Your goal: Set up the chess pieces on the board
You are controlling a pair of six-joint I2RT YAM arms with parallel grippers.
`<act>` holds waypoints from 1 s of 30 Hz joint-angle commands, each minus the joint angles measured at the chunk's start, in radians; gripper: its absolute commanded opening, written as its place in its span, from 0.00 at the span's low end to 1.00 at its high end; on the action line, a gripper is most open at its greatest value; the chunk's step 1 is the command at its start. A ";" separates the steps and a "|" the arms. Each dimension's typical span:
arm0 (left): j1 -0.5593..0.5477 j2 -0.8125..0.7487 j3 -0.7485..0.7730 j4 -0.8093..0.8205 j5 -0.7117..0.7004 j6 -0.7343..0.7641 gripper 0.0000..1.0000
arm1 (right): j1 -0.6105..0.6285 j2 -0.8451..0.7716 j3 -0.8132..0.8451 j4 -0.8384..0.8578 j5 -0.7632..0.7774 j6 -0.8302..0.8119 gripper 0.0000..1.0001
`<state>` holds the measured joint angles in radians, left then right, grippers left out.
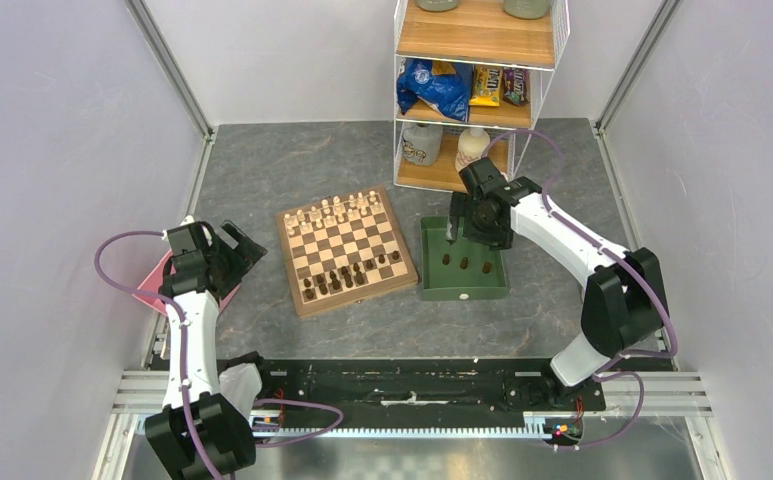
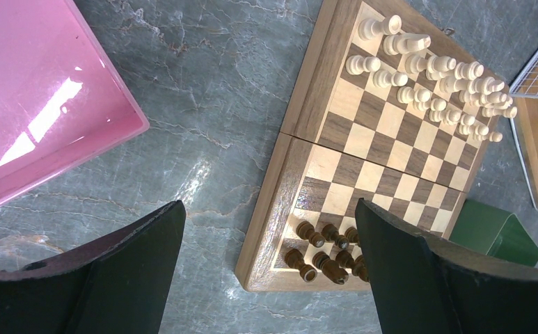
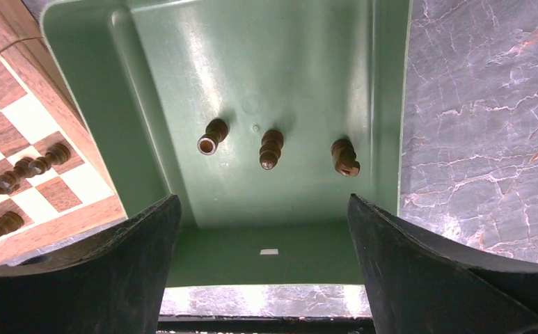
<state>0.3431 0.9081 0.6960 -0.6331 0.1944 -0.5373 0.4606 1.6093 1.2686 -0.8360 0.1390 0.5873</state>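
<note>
Green plastic forms the tray (image 3: 301, 62) at centre right of the overhead view, and 3 of the chess pieces (image 3: 271, 149) sit in a row across its floor, apart from one another. The right gripper (image 3: 262, 209) hangs just above them, spread wide and holding nothing. The pieces lie toward the upper half of its wrist frame, the middle 1 nearly centred between the fingers, its long axis running up-down. This arm is clearly the nearer. The left gripper (image 2: 269, 209), equally wide and empty, hovers over the table (image 2: 203, 90) beside a pink tray (image 2: 36, 104). The board (image 1: 347, 250) carries other dark pieces on its lower rows and pale chessmen (image 1: 337, 212) on its upper rows.
</note>
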 commanded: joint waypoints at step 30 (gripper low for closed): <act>0.007 -0.001 0.013 0.015 0.028 0.023 0.99 | -0.002 0.127 0.015 0.000 0.017 0.047 0.40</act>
<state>0.3431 0.9081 0.6960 -0.6331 0.1947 -0.5373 0.4606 1.7142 1.2743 -0.8467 0.1658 0.6315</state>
